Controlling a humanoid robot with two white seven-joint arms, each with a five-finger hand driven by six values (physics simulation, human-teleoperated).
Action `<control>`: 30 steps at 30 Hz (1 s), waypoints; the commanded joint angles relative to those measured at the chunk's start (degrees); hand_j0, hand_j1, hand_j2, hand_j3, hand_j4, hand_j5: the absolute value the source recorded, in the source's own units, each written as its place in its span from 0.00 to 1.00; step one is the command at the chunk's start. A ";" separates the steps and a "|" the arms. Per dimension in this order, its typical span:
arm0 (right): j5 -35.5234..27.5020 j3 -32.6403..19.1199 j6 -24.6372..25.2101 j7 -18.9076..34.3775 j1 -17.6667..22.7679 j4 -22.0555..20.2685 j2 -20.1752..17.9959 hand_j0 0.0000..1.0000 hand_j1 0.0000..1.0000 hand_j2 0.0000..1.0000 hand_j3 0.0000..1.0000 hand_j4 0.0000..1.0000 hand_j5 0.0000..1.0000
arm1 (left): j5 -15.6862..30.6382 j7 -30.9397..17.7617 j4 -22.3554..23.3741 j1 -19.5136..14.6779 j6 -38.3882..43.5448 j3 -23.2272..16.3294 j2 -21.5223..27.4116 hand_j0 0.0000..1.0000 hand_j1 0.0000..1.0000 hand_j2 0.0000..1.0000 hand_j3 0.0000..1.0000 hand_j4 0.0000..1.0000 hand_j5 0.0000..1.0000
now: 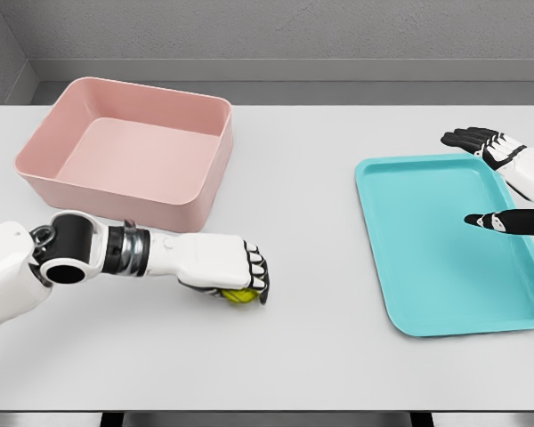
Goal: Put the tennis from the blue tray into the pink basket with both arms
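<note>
While nothing is lying between hand and basket on the white table [320, 356], the left hand [236, 271] is reaching out low and palm-down, fingers clamping the tennis ball [239, 296] against the tabletop. The right hand [507, 182] is hovering over the blue tray's [409, 258] far edge, fingers spreading apart. The pink basket [196, 191] is sitting just behind the left forearm.

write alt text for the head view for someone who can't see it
The left hand grips a yellow tennis ball low over a white table, in front of an empty pink basket. At right, the open right hand hovers over an empty blue tray.
</note>
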 commanded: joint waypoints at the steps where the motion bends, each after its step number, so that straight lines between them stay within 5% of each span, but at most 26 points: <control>1: -0.44 -0.01 0.17 -0.03 0.00 -0.03 -0.04 1.00 1.00 1.00 1.00 1.00 1.00 | 0.51 0.05 -0.18 0.00 0.13 0.12 0.02 0.63 0.63 0.63 0.63 0.63 0.63; 30: -0.44 -0.09 0.17 -0.03 0.00 0.05 -0.04 1.00 1.00 1.00 1.00 1.00 1.00 | 4.03 0.05 2.63 -6.86 0.13 4.25 0.81 0.64 0.64 0.64 0.64 0.64 0.64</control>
